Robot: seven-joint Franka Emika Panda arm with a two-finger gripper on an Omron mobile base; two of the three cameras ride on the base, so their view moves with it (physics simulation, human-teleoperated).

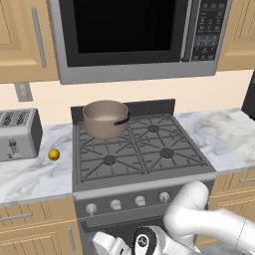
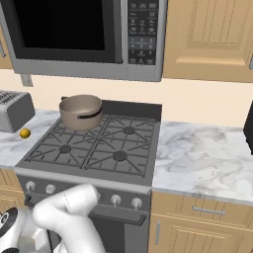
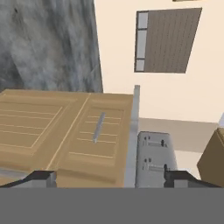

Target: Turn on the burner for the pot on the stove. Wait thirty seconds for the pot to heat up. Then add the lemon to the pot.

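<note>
The taupe pot (image 1: 105, 118) (image 2: 81, 112) stands on the rear left grate of the stove (image 1: 164, 144) (image 2: 123, 148), its black handle pointing right. It hides the burner beneath it, and I see no flame. The small yellow lemon (image 1: 54, 155) (image 2: 24, 133) lies on the marble counter left of the stove, near the toaster. A row of silver knobs (image 1: 115, 204) (image 2: 115, 199) lines the stove front. My arm (image 1: 199, 214) bends low in front of the stove. In the hand view my gripper (image 3: 111, 179) is open, its tips wide apart with nothing between them, facing a wooden cabinet front (image 3: 65, 131).
A grey toaster (image 1: 17, 133) (image 2: 15, 109) (image 3: 153, 159) sits on the left counter. A microwave (image 1: 139, 35) (image 2: 84, 34) hangs low over the stove. A dark appliance (image 1: 249, 94) stands at the far right. Marble counter (image 2: 202, 148) stretches right of the stove.
</note>
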